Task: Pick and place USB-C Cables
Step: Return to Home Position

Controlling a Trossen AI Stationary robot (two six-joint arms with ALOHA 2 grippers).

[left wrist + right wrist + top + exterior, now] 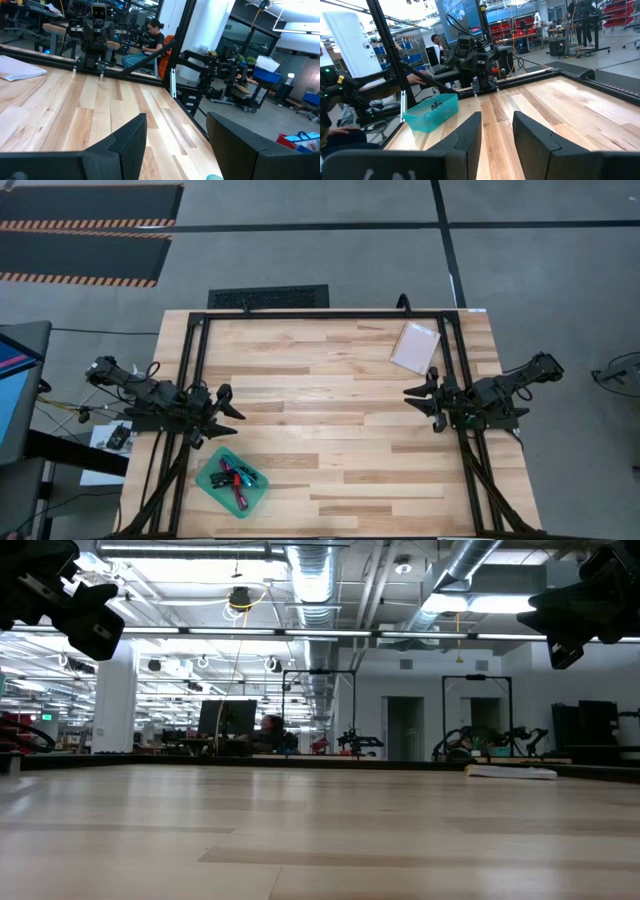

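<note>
The USB-C cables (236,479), a small bunch of magenta, black, red and teal ones, lie inside a shallow teal tray (213,486) near the table's near-left corner; the tray also shows in the right wrist view (431,113). My left gripper (225,420) hovers open above the table's left side, just beyond the tray, holding nothing. My right gripper (423,403) is open too, raised over the right side and pointing toward the left arm. In the left wrist view the fingers (175,145) frame bare wood.
A flat white-pink packet (415,347) lies near the far-right corner, also seen low across the table (511,772). A black frame (320,314) runs around the tabletop. Bare wood spans the middle between the arms. A seated person (150,42) works beyond the table.
</note>
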